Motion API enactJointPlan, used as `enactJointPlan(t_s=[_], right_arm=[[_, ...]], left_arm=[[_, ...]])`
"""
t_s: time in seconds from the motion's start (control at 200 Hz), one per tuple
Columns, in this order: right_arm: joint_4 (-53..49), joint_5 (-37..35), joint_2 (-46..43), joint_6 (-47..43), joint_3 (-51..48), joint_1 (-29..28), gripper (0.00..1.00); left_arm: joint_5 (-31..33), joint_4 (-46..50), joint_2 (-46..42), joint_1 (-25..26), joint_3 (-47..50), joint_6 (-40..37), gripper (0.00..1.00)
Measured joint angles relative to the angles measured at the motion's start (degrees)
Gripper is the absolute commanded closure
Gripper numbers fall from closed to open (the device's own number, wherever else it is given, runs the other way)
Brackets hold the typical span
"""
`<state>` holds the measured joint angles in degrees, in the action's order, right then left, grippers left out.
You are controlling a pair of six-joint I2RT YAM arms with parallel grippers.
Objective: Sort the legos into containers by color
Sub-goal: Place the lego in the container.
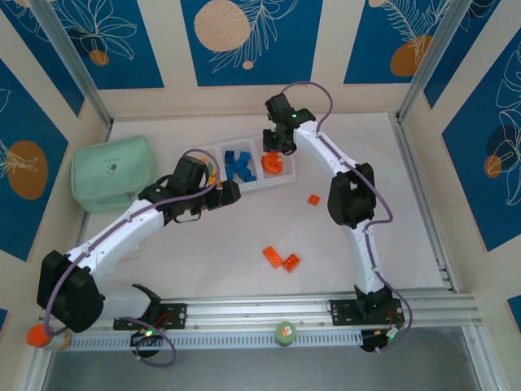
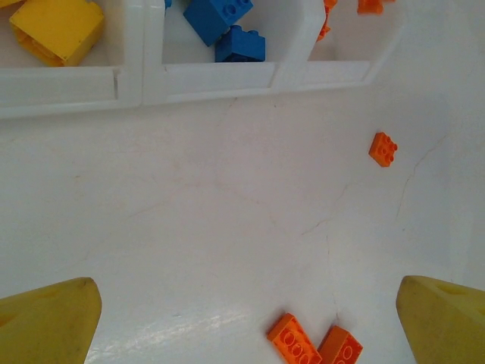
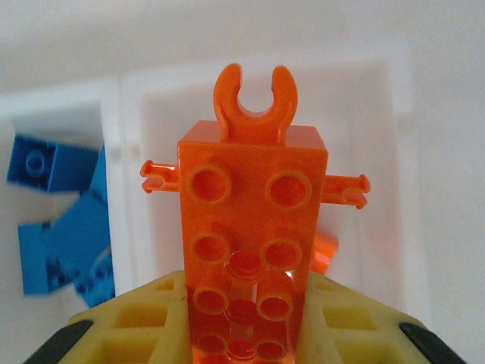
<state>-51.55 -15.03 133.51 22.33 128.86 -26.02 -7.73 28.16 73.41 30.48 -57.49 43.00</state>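
The white three-compartment tray (image 1: 213, 155) holds yellow legos (image 2: 57, 29) on the left, blue legos (image 1: 236, 165) in the middle and red-orange legos (image 1: 273, 163) on the right. My right gripper (image 3: 246, 318) is shut on a red-orange studded brick with clips (image 3: 254, 205), hanging over the right compartment (image 3: 383, 152). My left gripper (image 2: 246, 334) is open above bare table, just in front of the tray (image 2: 220, 80). Two red-orange bricks (image 2: 297, 343) lie on the table. A small red-orange brick (image 2: 383, 149) lies apart to the right.
A mint-green pouch (image 1: 114, 173) lies at the left, beside the tray. An aluminium rail (image 1: 326, 309) runs along the near edge with a small green round object (image 1: 285, 332) on it. Walls close in the table on three sides.
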Motion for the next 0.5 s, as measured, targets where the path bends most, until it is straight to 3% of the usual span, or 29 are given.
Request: enactJointPlan(t_s=[0.145, 0.5], right_arm=[[-1.90, 0.02, 6.23, -0.72, 6.95, 0.81, 0.71], [-3.34, 0.74, 8.09, -1.40, 7.45, 1.40, 0.49]], left_arm=[[-0.37, 0.00, 0.35, -0.28, 0.00, -0.02, 0.01], [-0.42, 0.09, 1.49, -0.59, -0.50, -0.04, 0.01]])
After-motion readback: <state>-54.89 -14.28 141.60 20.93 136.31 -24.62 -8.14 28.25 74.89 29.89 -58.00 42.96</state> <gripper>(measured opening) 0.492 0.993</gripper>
